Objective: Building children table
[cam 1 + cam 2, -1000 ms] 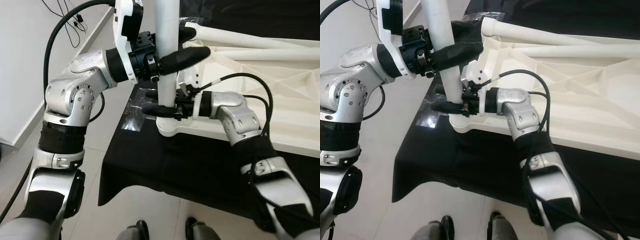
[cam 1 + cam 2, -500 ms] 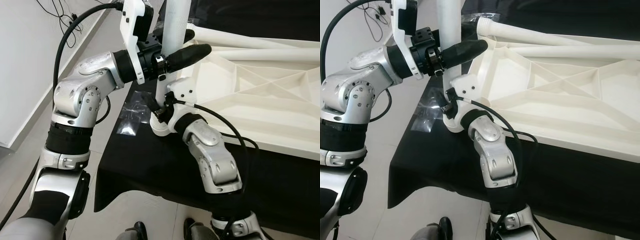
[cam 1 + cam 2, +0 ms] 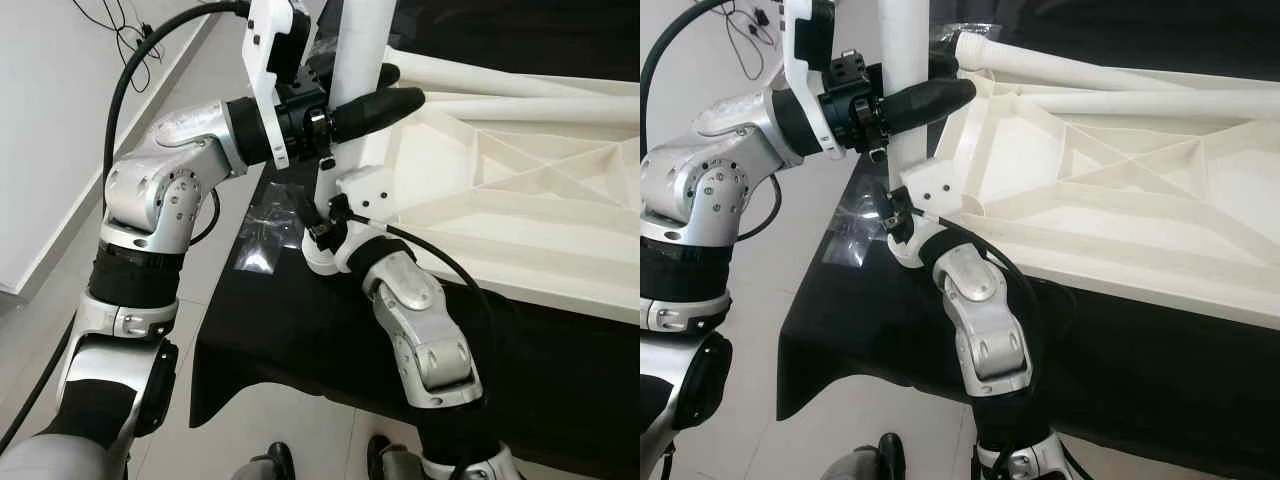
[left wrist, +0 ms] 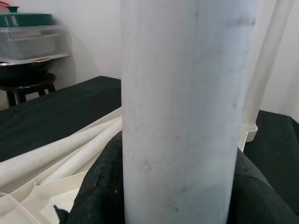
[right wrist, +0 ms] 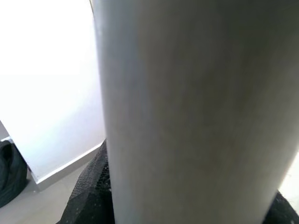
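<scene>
The white table top (image 3: 520,170) lies upside down on the black-draped bench (image 3: 290,330), ribbed underside up. One white leg (image 3: 350,90) stands upright in the corner socket (image 3: 325,255) at about nine o'clock on the top, nearest the robot's left. In the left wrist view another leg (image 4: 261,70) already stands upright in a socket at a further corner, and at least two loose legs (image 3: 1090,75) lie across the top toward twelve o'clock. My judgement: roughly halfway, one leg seated, one being seated, two left to fit, though whether the held leg is fully home is hard to tell, since the right wrist covers its foot.

The left pincer (image 3: 375,100) is closed around the upright leg high up, one long black finger (image 3: 930,97) wrapping across its front; its wrist view shows the leg pressed between the dark pads.

The right pincer (image 3: 318,232) sits low at the foot of the same leg, just above the socket. Its wrist view shows the leg very close with black padding beside it, so it appears clamped on the leg, fingers barely parted beyond the leg's width.

A clear plastic bag (image 3: 265,225) lies on the bench beside the socket, at nine o'clock.
</scene>
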{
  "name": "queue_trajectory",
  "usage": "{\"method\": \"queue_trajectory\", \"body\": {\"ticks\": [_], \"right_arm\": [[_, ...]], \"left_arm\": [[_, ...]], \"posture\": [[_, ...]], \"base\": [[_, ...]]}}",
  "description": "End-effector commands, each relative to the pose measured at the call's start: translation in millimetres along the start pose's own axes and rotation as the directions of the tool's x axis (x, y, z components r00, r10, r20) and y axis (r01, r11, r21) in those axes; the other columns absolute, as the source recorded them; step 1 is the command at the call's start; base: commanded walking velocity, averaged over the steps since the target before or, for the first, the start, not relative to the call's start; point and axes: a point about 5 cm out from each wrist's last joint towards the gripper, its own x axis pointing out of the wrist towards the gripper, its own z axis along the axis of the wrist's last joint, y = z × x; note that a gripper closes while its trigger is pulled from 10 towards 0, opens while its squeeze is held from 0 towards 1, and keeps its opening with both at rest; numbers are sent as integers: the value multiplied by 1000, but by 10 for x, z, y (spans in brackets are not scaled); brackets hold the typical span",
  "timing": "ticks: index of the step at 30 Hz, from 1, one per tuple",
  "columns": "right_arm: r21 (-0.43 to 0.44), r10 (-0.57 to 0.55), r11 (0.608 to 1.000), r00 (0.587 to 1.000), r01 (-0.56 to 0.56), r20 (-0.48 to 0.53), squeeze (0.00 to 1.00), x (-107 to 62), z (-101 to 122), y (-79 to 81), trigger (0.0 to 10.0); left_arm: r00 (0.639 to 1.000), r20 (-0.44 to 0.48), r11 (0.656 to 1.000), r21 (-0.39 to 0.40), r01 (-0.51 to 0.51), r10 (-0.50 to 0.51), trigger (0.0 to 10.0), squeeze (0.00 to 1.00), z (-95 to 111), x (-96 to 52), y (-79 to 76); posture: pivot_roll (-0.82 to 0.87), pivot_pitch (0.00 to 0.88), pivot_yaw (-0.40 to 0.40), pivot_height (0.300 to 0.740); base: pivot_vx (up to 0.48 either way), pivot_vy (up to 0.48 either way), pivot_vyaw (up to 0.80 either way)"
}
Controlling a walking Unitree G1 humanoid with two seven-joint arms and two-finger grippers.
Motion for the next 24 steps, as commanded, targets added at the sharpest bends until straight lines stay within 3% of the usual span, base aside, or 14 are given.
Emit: {"method": "queue_trajectory", "body": {"ticks": [1,9,10,11,15,17,20,21,22,24], "right_arm": [[10,149,989,983,-148,-108,0,-8,-254,301,0],[-6,199,980,978,-200,-65,0,14,-200,335,0],[-15,215,976,975,-217,-59,0,33,-180,324,10000],[-15,245,969,968,-246,-52,1000,59,-153,288,10000],[-6,295,955,954,-296,-44,1000,94,-117,246,10000],[2,425,905,904,-426,-38,1000,179,-25,132,10000],[2,425,905,904,-426,-38,1000,179,-25,132,10000],[-3,477,879,878,-477,-37,427,232,24,59,10000],[6,525,851,851,-525,-35,0,303,78,-20,10000],[25,553,833,833,-552,-33,0,357,114,-73,10000]], "left_arm": [[998,-7,998,-10,58,-58,0,0,-5,82,-71],[998,-1,998,-4,58,-58,0,0,22,74,-67],[998,4,998,0,62,-62,0,0,37,75,-74],[997,14,997,6,74,-74,0,0,56,79,-91],[995,26,996,10,94,-94,0,0,73,83,-112],[987,50,989,16,149,-150,0,0,88,57,-160],[987,50,989,16,149,-150,0,0,88,57,-160],[982,62,984,21,178,-179,0,0,88,27,-189],[974,79,977,20,212,-213,0,0,87,-3,-222],[967,93,971,19,238,-238,0,0,88,-24,-248]], "posture": [[5,309,104,740],[7,304,104,740],[7,302,103,740],[7,299,102,740],[5,297,101,740],[0,290,98,740],[0,290,98,740],[-1,288,96,740],[-2,283,91,740],[-2,283,90,740]], "base": [[0,0,0],[0,0,0],[0,0,0],[0,0,0],[0,0,0],[0,0,0],[0,0,0],[0,0,0],[0,0,0],[0,0,0]]}}
